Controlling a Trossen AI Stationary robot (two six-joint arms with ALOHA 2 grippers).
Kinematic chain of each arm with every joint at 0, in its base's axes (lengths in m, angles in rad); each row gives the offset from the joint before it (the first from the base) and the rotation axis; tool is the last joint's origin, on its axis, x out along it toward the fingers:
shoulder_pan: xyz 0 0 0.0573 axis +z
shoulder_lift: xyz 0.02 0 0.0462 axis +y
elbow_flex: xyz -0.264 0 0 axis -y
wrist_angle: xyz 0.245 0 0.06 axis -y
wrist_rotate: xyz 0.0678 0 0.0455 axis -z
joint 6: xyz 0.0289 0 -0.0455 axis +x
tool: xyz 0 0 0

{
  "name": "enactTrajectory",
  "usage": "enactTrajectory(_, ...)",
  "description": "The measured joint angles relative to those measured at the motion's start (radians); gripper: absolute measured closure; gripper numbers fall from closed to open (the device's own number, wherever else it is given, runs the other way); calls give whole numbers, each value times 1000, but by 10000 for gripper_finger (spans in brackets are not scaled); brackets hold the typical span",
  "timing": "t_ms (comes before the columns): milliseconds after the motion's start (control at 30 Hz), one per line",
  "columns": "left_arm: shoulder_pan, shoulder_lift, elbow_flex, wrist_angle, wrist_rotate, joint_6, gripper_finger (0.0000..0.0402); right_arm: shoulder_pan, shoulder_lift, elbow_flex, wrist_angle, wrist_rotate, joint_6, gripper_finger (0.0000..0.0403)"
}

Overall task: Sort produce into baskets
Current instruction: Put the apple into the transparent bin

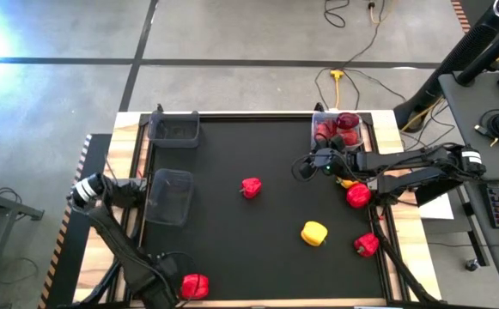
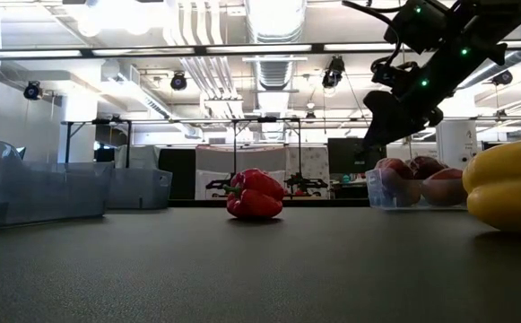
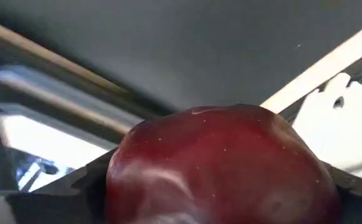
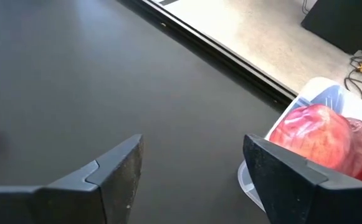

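Produce is partly sorted; a red pepper is held at the near edge while the far right basket is attended.

At the near edge a red pepper (image 3: 224, 165) is clamped in the left gripper (image 1: 183, 287), judged ready to be carried to a basket; a red pepper (image 1: 366, 245) and a yellow pepper (image 1: 314, 233) lie unsorted at the near right; another red pepper (image 1: 358, 196) sits by the right arm, and one more (image 1: 251, 187) at mid-table; a dark basket (image 1: 168, 196) is placed at the left, seemingly unfilled; the right gripper (image 1: 305, 166) is held above the mat with jaws wide and nothing between them, just beside the clear basket (image 1: 316, 120) at the far right, where red fruits are gathered; a second dark basket (image 1: 173, 128) stands at the far left.
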Motion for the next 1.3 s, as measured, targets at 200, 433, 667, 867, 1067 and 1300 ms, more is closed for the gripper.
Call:
enactTrajectory(200, 82, -40, 200, -205, -326, 53, 92, 0, 0, 0, 0, -83, 6, 145)
enactTrajectory(433, 317, -27, 210, -71, -666, 449, 91, 36, 0, 0, 16, -122, -13, 153)
enactTrajectory(667, 548, 28, 110, 421, -766, 868, 91, 158, 17, -2, 175, -125, -172, 154)
enactTrajectory(867, 645, 42, -77, 846, -787, 989, 91, 271, 105, -4, 292, -209, -375, 149)
enactTrajectory(1067, 679, 43, -245, 1199, -812, 1036, 84, 293, 258, -5, 410, -444, -422, 138)
enactTrajectory(1300, 688, 43, -332, 1302, -818, 1048, 38, 293, 434, 11, 679, -667, -508, 124)
